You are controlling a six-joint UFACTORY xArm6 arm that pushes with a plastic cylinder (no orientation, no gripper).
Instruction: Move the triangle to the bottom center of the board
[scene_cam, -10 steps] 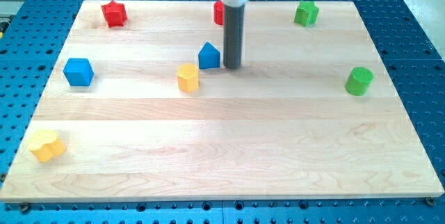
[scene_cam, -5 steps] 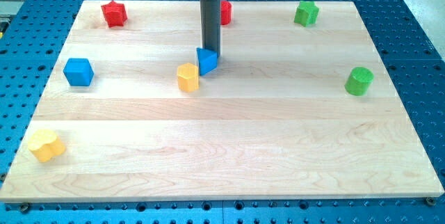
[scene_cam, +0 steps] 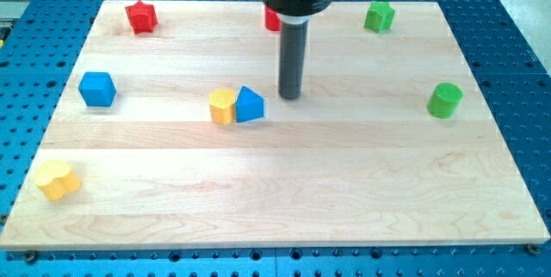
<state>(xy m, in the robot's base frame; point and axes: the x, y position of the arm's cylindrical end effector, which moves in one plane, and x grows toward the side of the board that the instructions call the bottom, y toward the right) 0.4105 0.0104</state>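
Note:
The blue triangle block (scene_cam: 249, 105) lies a little left of the board's middle, touching a yellow hexagonal block (scene_cam: 222, 106) on its left side. My tip (scene_cam: 290, 97) stands on the board just to the right of the triangle and slightly above it, with a small gap between them. The rod rises straight up from the tip toward the view's top.
A blue cube (scene_cam: 97, 89) sits at the left, a yellow heart-like block (scene_cam: 58, 180) at the bottom left, a red star (scene_cam: 140, 16) at the top left. A red block (scene_cam: 272, 19) is half hidden behind the rod. Green blocks sit at the top right (scene_cam: 379, 16) and right (scene_cam: 445, 101).
The triangle has slid down and slightly left against the yellow block, which shifted left. My tip moved from above the triangle to its right side.

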